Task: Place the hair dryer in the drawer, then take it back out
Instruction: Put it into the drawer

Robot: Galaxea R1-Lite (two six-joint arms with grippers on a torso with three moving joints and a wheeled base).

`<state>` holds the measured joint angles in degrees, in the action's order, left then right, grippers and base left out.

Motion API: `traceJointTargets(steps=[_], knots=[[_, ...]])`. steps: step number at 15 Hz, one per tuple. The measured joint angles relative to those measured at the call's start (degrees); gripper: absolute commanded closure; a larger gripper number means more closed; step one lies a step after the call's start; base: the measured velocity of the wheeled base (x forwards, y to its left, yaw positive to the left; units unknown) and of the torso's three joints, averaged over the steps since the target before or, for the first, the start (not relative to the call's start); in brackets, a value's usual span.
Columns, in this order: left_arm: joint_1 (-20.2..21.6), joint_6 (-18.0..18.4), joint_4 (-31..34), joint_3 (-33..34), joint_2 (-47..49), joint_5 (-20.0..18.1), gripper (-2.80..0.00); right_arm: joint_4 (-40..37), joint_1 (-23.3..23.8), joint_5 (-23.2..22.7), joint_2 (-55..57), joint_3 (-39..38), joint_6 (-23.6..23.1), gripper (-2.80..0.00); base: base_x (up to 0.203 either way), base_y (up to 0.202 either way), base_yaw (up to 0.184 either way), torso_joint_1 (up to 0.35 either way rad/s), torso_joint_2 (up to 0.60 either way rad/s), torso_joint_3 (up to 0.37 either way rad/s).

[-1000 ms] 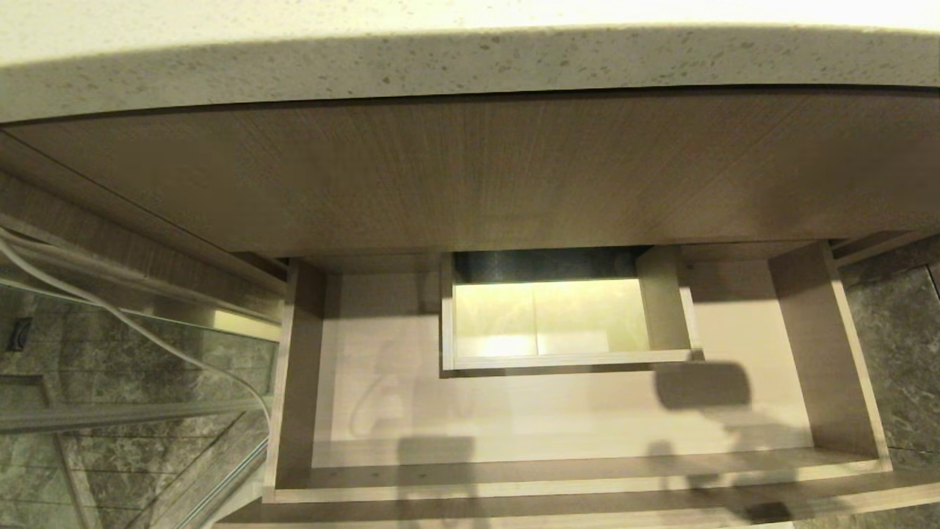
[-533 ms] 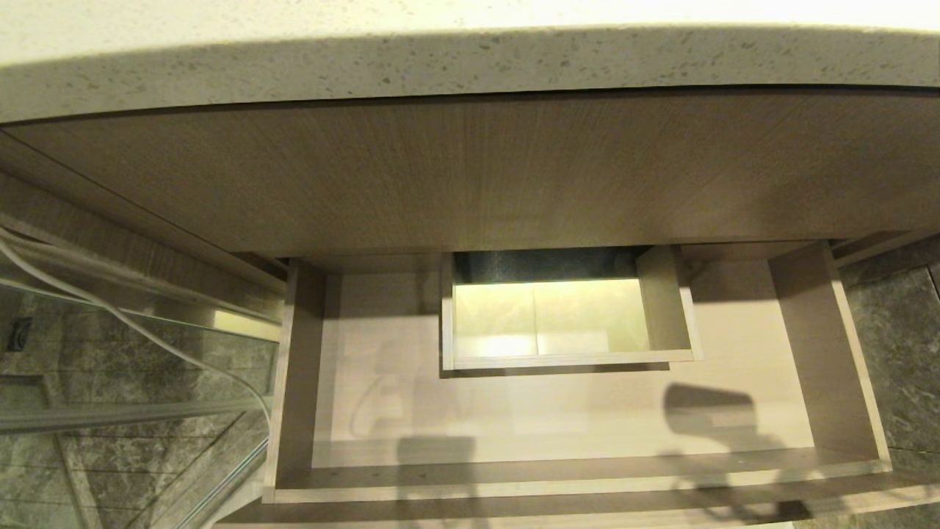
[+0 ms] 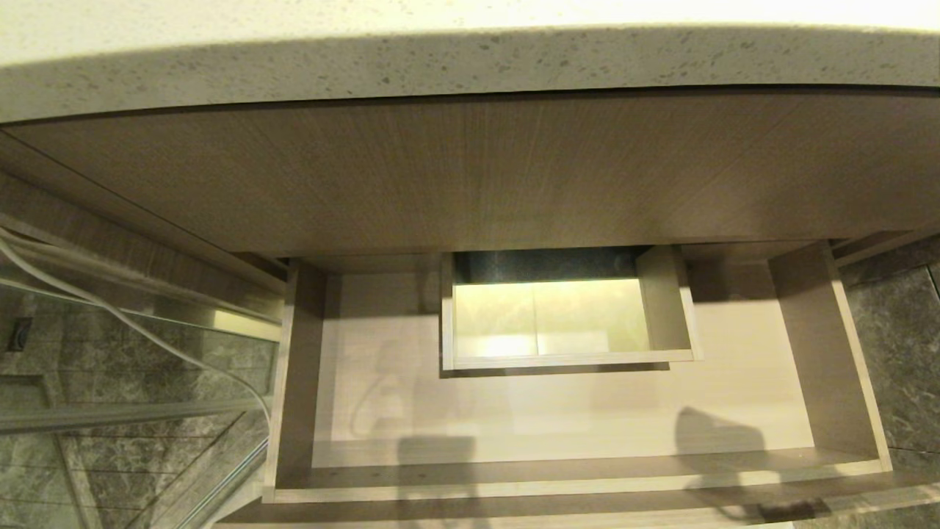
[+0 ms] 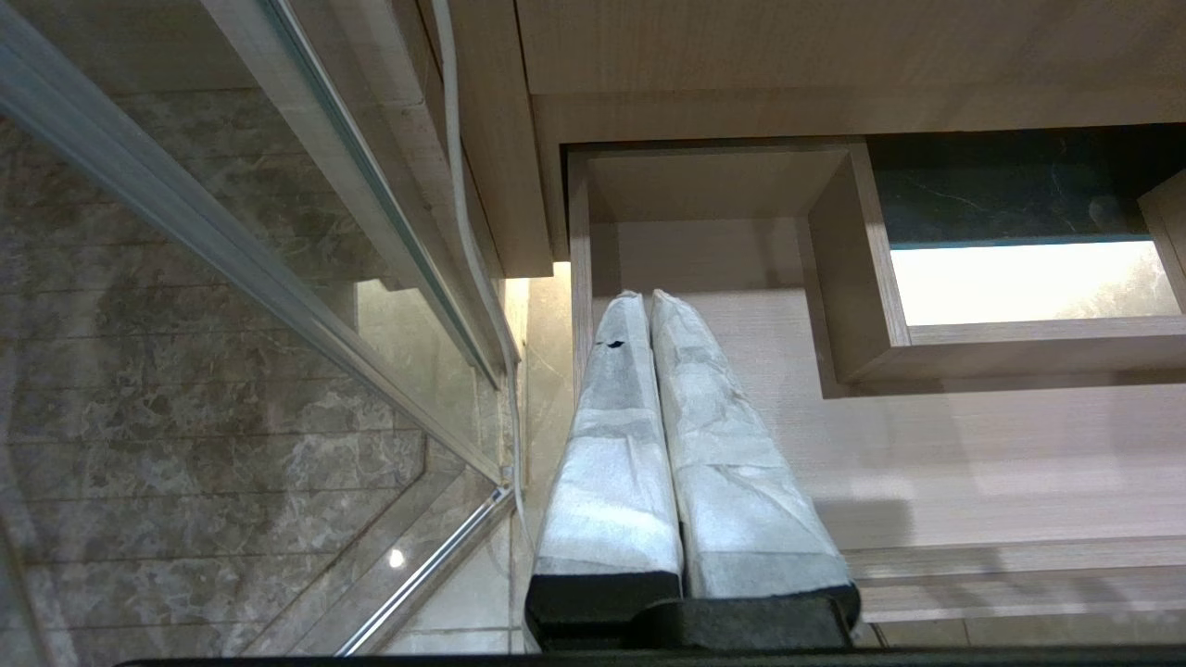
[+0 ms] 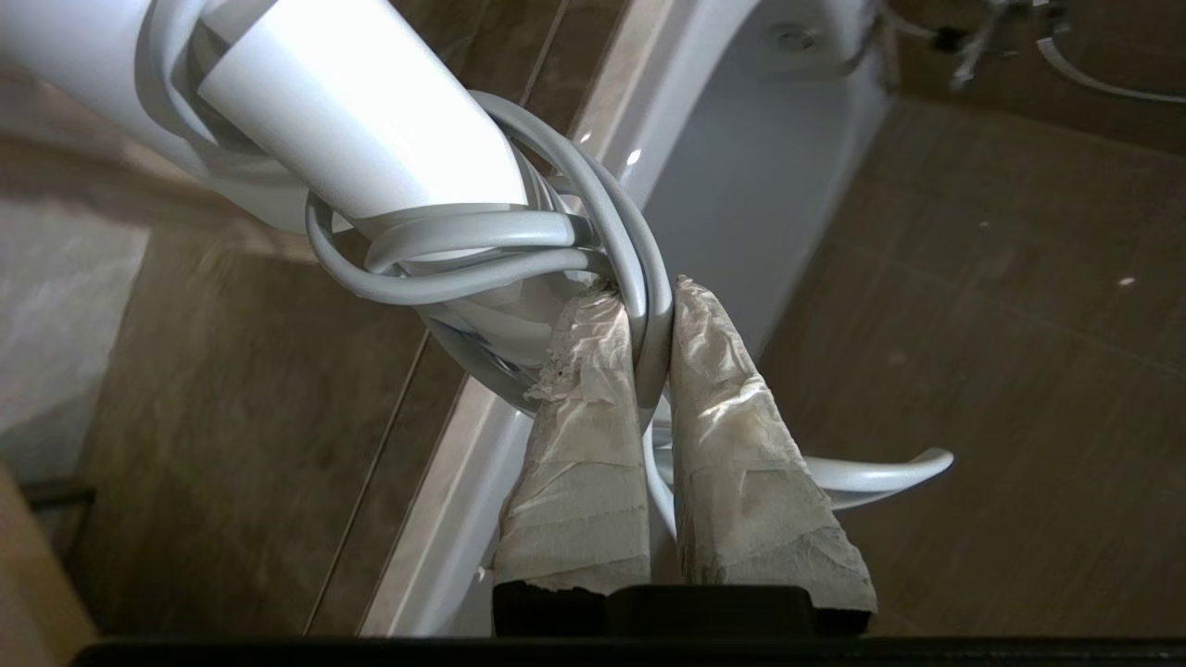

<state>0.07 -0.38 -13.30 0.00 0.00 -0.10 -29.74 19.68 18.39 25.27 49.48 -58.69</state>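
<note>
The drawer (image 3: 573,486) stands pulled out below the wood panel, its pale floor bare apart from shadows, with a boxed cutout (image 3: 558,316) at mid-back. The white hair dryer (image 5: 352,120) hangs in the right wrist view, its grey-white cord (image 5: 473,232) wound round the body. My right gripper (image 5: 649,287) is shut on a loop of that cord. Neither the dryer nor either gripper shows in the head view. My left gripper (image 4: 649,298) is shut on nothing and hovers over the left part of the drawer (image 4: 973,463).
A speckled stone countertop (image 3: 470,66) and a tall wood panel (image 3: 470,176) overhang the drawer. A glass panel (image 3: 110,382) and a white cable (image 3: 110,312) are at the left. Grey tiled floor (image 3: 903,353) lies at the right. A white fixture (image 5: 741,185) shows behind the dryer.
The dark shadow on the right of the drawer floor has slid toward the drawer's front edge and a little to the right. The drawer itself has not moved.
</note>
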Motion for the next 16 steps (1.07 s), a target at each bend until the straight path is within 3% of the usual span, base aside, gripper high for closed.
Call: traceJointTargets(steps=[8,16], knots=[[0.0,0.02,-0.01,0.0,0.0,0.02,0.0,-0.36,-0.05,-0.09,5.85,-8.81,1.02,0.0,0.0,0.0,0.0,0.0,0.0,0.0],[0.0,0.01,-0.01,0.0,0.0,0.02,0.0,0.96,-0.16,-0.29,17.45,-9.46,1.39,0.0,0.0,0.0,0.0,0.0,0.0,0.0]])
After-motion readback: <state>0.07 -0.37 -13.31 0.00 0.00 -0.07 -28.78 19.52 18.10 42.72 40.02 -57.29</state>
